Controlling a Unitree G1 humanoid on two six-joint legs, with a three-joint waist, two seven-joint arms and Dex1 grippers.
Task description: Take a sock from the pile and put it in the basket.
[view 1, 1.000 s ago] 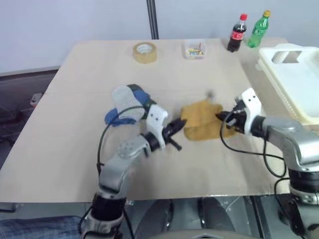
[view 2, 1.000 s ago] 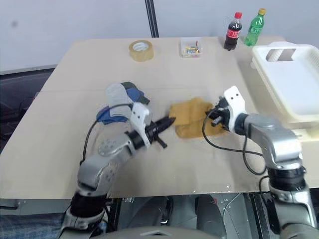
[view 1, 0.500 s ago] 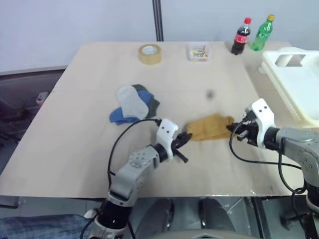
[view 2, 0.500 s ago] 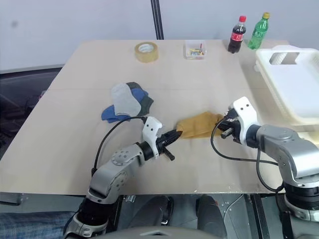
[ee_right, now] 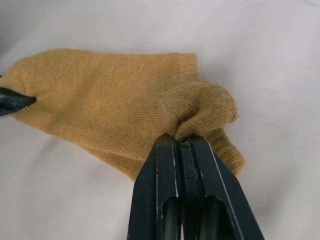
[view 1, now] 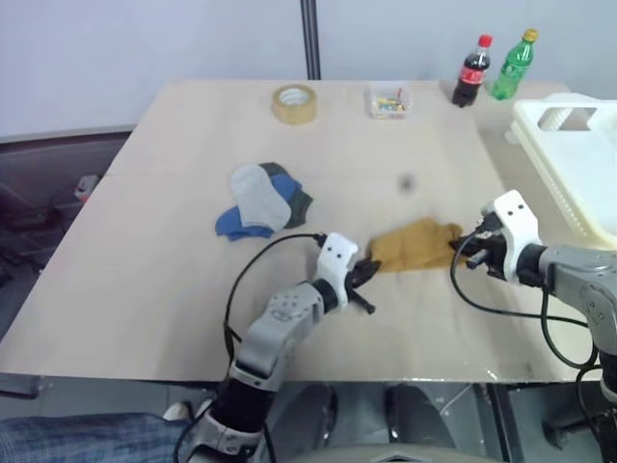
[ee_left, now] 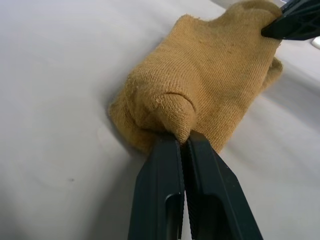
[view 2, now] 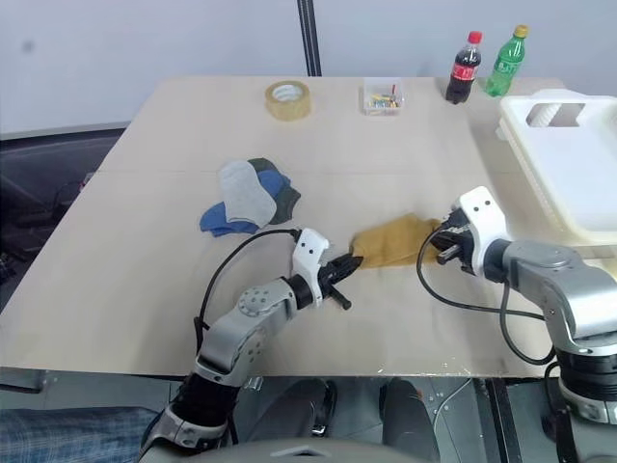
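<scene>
A mustard-yellow sock (view 1: 415, 245) lies stretched on the table between my two grippers. My left gripper (view 1: 370, 269) is shut on the sock's left end, a pinched fold of fabric (ee_left: 176, 114) rising between its fingers. My right gripper (view 1: 457, 242) is shut on the sock's right end (ee_right: 200, 107). The pile (view 1: 262, 199) of grey, blue and dark green socks sits farther back on the left, apart from both grippers. The white basket (view 1: 578, 154) stands at the table's right edge, beyond my right arm.
A roll of tape (view 1: 294, 102), a small clear box of coloured bits (view 1: 388, 98), a cola bottle (view 1: 469, 71) and a green bottle (view 1: 512, 66) stand along the far edge. A small dark mark (view 1: 406, 181) sits on the table behind the sock.
The camera has shifted. The sock, spread deeper front to back a second ago, is now a narrower strip between the two grippers. Both grippers keep their hold.
</scene>
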